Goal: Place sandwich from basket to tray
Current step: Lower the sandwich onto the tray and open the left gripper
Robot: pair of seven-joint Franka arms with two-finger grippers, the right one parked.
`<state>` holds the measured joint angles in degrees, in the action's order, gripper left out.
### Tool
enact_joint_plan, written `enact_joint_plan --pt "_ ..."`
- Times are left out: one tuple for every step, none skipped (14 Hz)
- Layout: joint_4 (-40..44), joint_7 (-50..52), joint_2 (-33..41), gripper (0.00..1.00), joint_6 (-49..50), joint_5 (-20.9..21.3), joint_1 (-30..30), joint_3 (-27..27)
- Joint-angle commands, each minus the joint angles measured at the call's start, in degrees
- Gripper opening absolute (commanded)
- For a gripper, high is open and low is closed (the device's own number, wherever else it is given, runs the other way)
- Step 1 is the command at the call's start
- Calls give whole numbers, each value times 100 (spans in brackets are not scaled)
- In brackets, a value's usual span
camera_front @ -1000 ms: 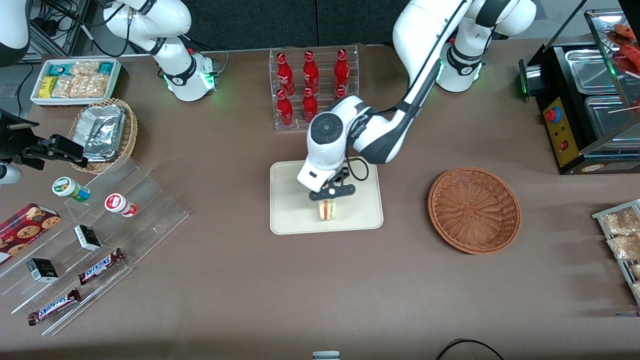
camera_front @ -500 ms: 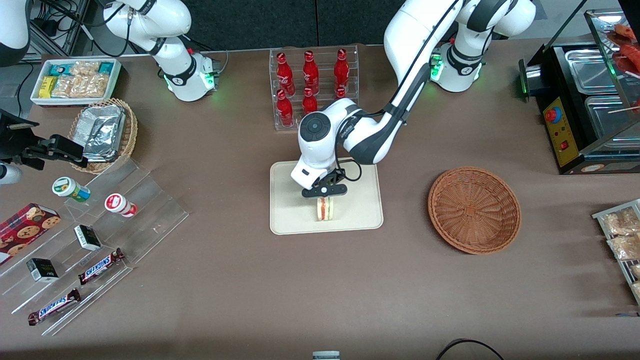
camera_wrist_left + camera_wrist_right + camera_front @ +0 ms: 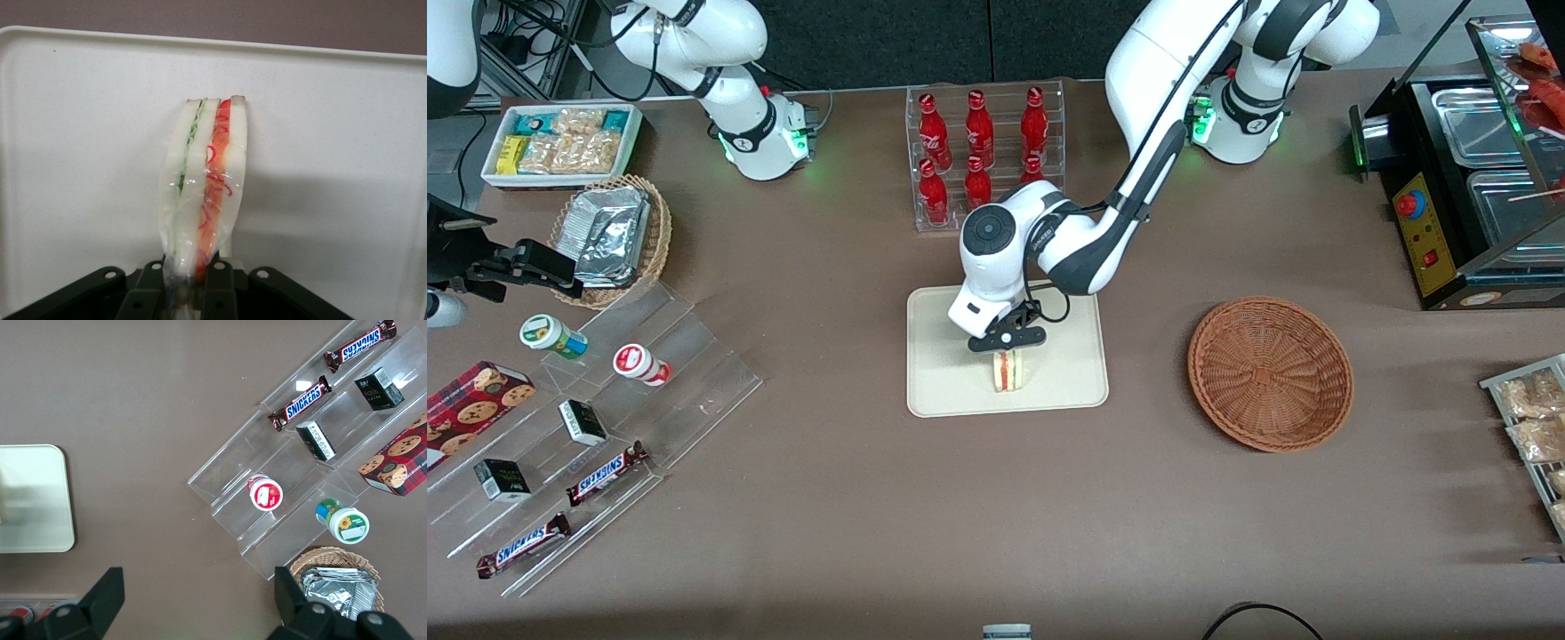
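**Observer:** Where's the claw, and what has it got?

**Me:** My gripper [image 3: 1007, 348] sits low over the tray [image 3: 943, 391]. In the wrist camera its fingers [image 3: 220, 290] pinch the end of the wrapped sandwich [image 3: 203, 193], closed down to much less than the wedge's thickness. The sandwich stands on its edge, and I judge it's resting on the tray.

**Observer:** What changed in the last second?

**Me:** A second ago the wrist was farther toward the working arm's end and the sandwich hung a shade askew. It then came down over the tray's middle, and in the last half second it has barely shifted. The sandwich has kept its spot in the half of the tray nearer the front camera.

**Observer:** Meaning for the task?

**Me:** The basket [image 3: 1270, 372] lies empty, well apart. I reckon only the release and lift remain. Since it's standing on a thin edge, it may topple when I let go.
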<state>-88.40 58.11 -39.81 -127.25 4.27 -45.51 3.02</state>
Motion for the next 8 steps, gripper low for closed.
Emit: enact_joint_plan --pt "-37 157 43 94 -54 101 -99 -82" --pt "-37 157 43 100 -45 101 -99 -82" --pt "-19 157 61 100 -45 92 -90 -82" --pt "42 174 78 100 -19 75 -81 -82" --pt "51 174 113 100 51 66 -64 -82" --pt "51 192 192 100 156 31 -55 -82" --pt "77 192 297 100 314 13 -46 -91" --pt "147 192 403 100 515 4 -37 -91"
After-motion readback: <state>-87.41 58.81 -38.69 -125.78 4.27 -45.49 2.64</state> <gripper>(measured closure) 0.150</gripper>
